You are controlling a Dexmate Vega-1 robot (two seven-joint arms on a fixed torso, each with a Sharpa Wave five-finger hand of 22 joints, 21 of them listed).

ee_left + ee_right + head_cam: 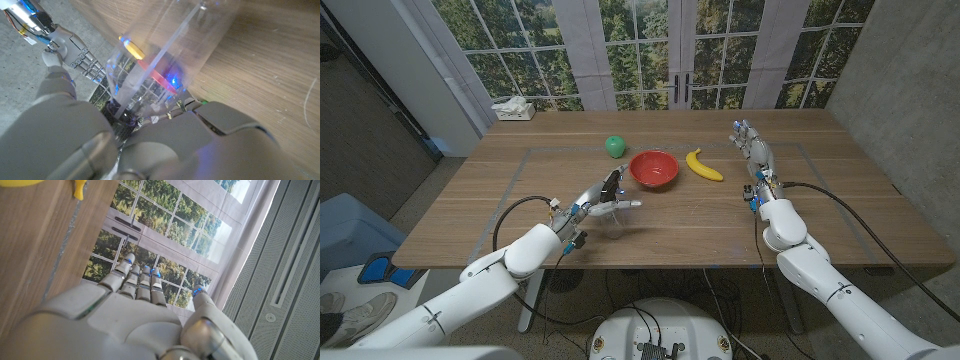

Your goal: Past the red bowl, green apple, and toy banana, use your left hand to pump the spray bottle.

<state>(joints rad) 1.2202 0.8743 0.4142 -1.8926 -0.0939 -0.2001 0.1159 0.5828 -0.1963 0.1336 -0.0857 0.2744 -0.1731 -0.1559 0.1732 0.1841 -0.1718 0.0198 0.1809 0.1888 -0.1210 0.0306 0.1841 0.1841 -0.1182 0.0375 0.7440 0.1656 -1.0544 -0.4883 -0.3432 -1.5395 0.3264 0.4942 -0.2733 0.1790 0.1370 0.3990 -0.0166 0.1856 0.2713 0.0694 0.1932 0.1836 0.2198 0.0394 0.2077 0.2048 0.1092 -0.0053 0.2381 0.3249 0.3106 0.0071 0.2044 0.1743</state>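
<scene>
My left hand [592,205] is open at a clear spray bottle [616,218] with a black pump head, just left of and nearer than the red bowl [654,168]. The left wrist view looks up close along the bottle [170,45] and its dip tube, with my left hand's fingers [220,125] open beside it. The green apple [614,146] lies behind the bowl to its left. The toy banana [703,166] lies to the bowl's right. My right hand [752,150] is raised right of the banana, fingers slightly bent and close together, holding nothing; the right wrist view shows it [140,305] the same way.
A white tissue box [513,109] sits at the far left corner of the wooden table [720,225]. Grey tape lines mark a rectangle on the tabletop. Windows and a door stand behind the table. A blue seat [345,230] is on the floor at the left.
</scene>
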